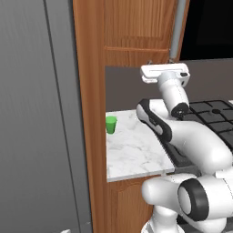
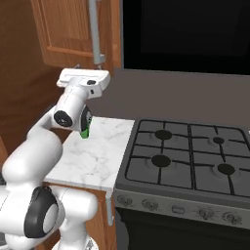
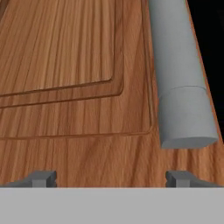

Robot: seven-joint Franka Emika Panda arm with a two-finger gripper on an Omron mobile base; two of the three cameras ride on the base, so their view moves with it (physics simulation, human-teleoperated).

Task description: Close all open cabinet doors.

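One cabinet door hangs above the counter, right against your gripper, whose fingers are spread wide, holding nothing. Probably stiff and hinged: push the panel near the handle.

White robot arm rises from the lower right of the left base view, bending upward at centre; its gripper points up, fingertips spread apart.

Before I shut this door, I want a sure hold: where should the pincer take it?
On the grey bar handle, near its lower end, fingers closing across it from either side. It's round and stands proud of the flat door, which offers no other grip.
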